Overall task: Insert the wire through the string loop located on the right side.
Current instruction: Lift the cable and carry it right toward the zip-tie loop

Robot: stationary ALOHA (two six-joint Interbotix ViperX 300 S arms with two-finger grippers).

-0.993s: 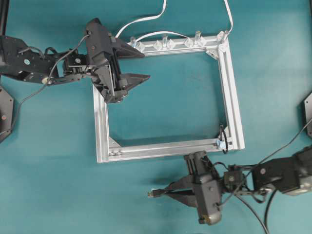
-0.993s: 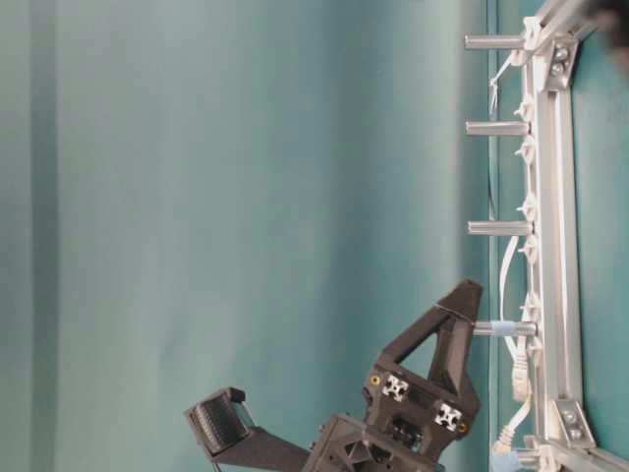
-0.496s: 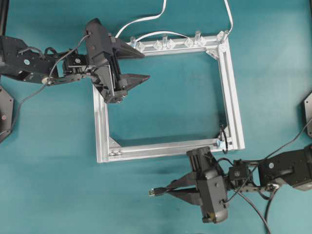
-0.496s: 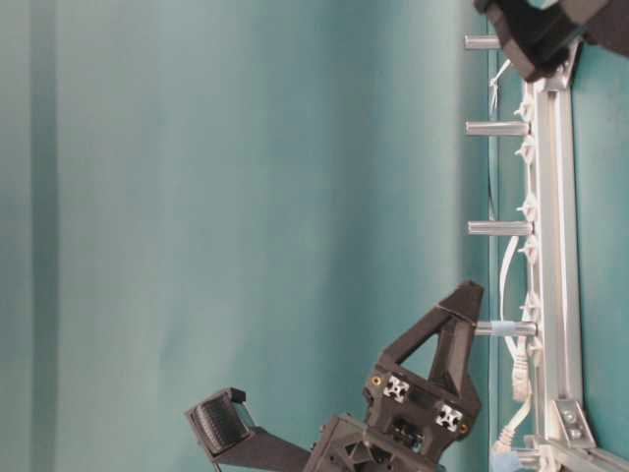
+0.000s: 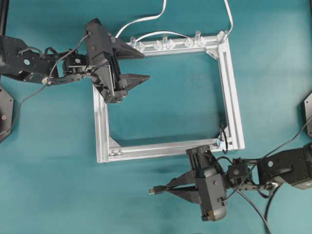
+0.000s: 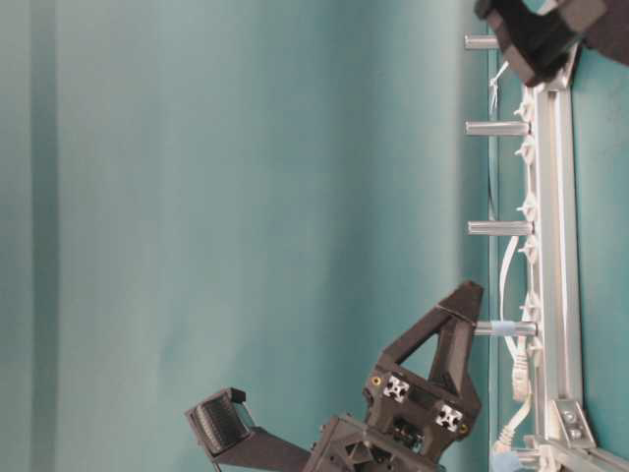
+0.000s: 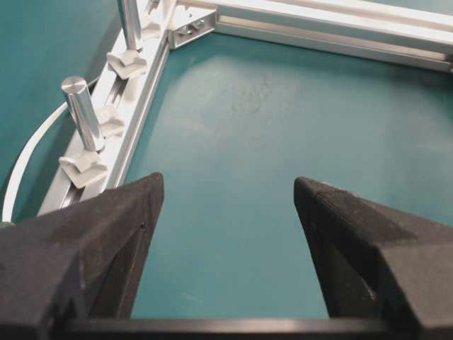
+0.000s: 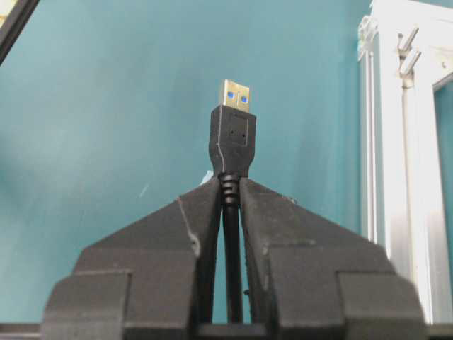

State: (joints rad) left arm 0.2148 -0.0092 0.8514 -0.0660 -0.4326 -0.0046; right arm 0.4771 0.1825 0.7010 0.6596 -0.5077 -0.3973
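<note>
looking like a robotics lab bench: two black robot arms (image 5: 34, 63) sitting at a plain teal desk (image 5: 53, 190), a bare aluminium extrusion frame (image 5: 233, 97) lying on it as a test fixture, teal backdrop running behind.

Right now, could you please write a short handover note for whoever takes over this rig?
Right gripper: shut on the wire just behind its plug, below the aluminium frame in the overhead view.
Left gripper: open, holding nothing, over the frame's upper-left corner.
String loop: on the frame's lower-right corner, nothing through it.
Done: wire picked up.
Left: bring the plug to the loop and thread it through.
</note>
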